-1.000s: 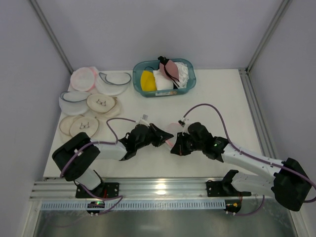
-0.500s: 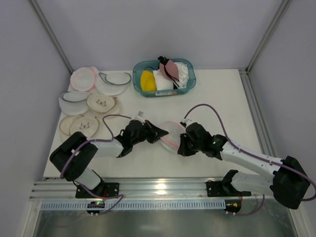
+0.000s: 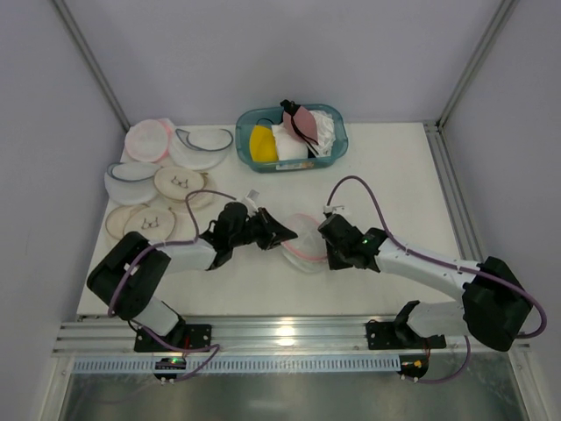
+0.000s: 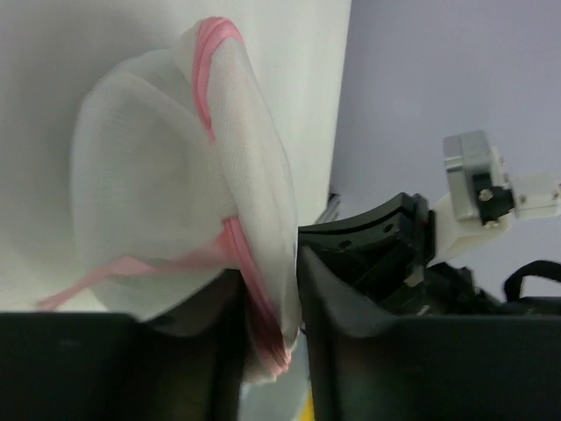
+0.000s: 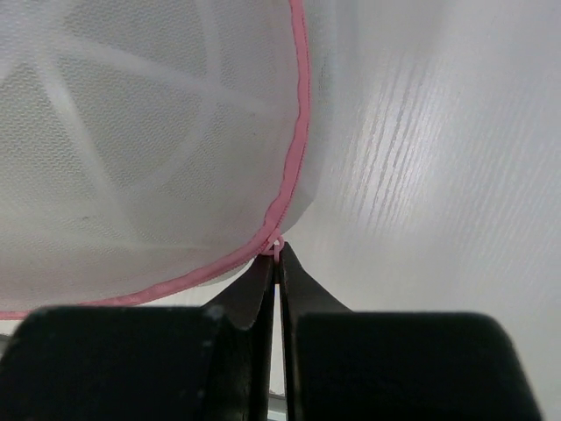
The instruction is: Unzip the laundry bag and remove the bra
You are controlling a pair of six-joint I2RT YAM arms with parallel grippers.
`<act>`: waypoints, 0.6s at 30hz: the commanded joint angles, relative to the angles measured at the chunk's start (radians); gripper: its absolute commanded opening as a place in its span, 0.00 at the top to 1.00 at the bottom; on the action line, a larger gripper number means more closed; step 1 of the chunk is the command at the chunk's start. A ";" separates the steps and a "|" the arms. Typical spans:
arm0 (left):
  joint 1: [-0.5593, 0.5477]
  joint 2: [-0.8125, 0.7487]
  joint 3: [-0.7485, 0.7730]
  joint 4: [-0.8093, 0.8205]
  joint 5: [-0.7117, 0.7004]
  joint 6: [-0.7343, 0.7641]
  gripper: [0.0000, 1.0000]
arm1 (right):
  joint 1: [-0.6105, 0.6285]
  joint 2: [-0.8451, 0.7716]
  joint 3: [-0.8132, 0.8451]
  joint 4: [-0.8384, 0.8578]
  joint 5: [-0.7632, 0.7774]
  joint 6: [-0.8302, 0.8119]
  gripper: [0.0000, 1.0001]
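The laundry bag (image 3: pixel 302 239) lies midway across the bench (image 3: pixel 394 175), between the arms. The left hand (image 4: pixel 267 307) is clamped on its pink rim; the right hand (image 5: pixel 276 263) pinches the zipper pull (image 5: pixel 276 247). Best to draw the pull along the rim's curve — not outward — while the left anchors.

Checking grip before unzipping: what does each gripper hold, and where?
Both hold the laundry bag: left gripper clamps its pink zipper rim; right gripper pinches a small tab on that rim.
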 commanded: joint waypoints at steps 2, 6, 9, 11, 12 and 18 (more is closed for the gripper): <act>0.008 0.020 0.120 -0.121 0.069 0.124 0.50 | 0.001 -0.055 0.028 -0.004 0.036 -0.015 0.96; 0.008 0.016 0.169 -0.173 0.041 0.141 0.14 | 0.001 -0.077 0.027 0.016 0.002 -0.023 0.96; 0.009 -0.016 0.174 -0.216 0.002 0.149 0.07 | 0.001 -0.081 0.027 0.029 -0.017 -0.023 0.96; 0.008 -0.071 0.145 -0.276 -0.050 0.133 0.05 | 0.001 -0.083 0.025 0.039 -0.042 -0.023 0.96; 0.008 -0.096 0.133 -0.309 -0.070 0.129 0.05 | 0.001 -0.083 0.024 0.046 -0.058 -0.024 0.96; 0.008 -0.386 0.059 -0.696 -0.293 0.139 0.02 | 0.001 -0.112 -0.010 0.173 -0.347 -0.067 0.96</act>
